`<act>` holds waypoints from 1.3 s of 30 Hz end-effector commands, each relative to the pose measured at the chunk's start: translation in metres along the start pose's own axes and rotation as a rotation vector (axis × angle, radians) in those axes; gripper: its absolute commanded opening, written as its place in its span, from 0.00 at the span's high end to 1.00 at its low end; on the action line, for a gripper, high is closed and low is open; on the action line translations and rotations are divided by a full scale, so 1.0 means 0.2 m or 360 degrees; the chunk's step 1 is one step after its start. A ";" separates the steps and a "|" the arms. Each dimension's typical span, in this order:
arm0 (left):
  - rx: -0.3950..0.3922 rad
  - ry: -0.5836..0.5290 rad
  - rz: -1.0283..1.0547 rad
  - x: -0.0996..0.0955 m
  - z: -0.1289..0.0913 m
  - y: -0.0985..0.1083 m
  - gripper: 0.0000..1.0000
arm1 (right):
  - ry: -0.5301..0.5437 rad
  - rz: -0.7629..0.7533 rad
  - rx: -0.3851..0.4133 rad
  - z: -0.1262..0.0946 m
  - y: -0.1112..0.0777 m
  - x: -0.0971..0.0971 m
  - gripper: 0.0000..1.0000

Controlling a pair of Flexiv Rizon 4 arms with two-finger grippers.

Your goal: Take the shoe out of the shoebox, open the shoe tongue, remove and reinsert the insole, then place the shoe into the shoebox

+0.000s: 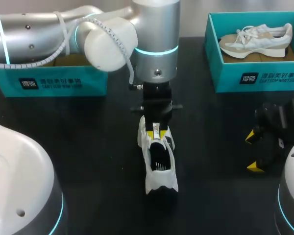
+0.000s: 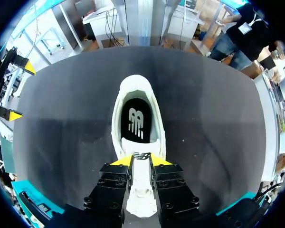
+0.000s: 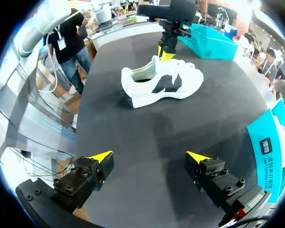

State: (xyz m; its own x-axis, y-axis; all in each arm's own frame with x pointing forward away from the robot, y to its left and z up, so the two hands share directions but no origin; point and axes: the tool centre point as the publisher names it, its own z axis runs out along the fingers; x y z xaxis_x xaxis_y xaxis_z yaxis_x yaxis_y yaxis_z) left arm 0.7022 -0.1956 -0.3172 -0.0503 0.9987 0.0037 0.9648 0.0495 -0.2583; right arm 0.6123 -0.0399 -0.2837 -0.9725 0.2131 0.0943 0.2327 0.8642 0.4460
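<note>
The white shoe (image 1: 159, 169) stands upright on the black bench (image 1: 88, 147), about mid-bench, outside both boxes. Its heel is at the near end. The toe seems to point far, though from overhead the arm hides that end.

The left claw (image 1: 156, 131) comes straight down onto the far half of the shoe. Its yellow tips are pressed onto the tongue (image 2: 141, 187) from both sides, pinching it. Just ahead of the tips the shoe's mouth gapes, and the dark insole (image 2: 137, 124) lies flat inside it.

The right claw (image 1: 254, 152) is held up above the right of the bench, well apart from the shoe. Its fingers are spread wide with nothing between them. From its wrist the shoe shows side-on, some way ahead, with the left claw on top of it.

The right shoebox (image 1: 257, 77) is at the far right and holds a second shoe (image 1: 257, 40) lying on its side. The left shoebox (image 1: 54, 81) is at the far left, partly covered by the left arm.
</note>
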 end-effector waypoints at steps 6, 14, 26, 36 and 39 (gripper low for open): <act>-0.0069 -0.0038 -0.0016 0.02 -0.01 -0.02 0.79 | -0.0002 0.0001 0.0005 0.00 0.00 0.00 0.00; -0.0162 -0.0094 -0.0058 0.01 0.05 -0.02 0.78 | -0.0002 0.0001 0.0005 0.00 0.00 0.00 0.00; -0.0138 -0.0123 -0.0046 0.03 0.12 -0.05 0.76 | -0.0002 0.0001 0.0005 0.00 0.00 0.00 0.00; -0.0194 -0.0233 -0.0084 0.11 -0.12 -0.18 0.73 | -0.0002 0.0001 0.0005 0.00 0.00 0.00 0.00; -0.0154 -0.0211 -0.0273 0.12 -0.16 -0.18 0.30 | -0.0002 0.0001 0.0005 0.00 0.00 0.00 0.00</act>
State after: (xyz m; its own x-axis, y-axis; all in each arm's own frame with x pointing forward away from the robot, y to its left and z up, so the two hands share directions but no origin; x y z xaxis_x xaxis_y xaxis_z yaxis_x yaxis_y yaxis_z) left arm 0.6757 -0.1867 -0.2947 -0.1888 0.9771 -0.0977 0.9721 0.1719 -0.1597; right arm 0.6123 -0.0399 -0.2837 -0.9725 0.2131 0.0944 0.2326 0.8643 0.4460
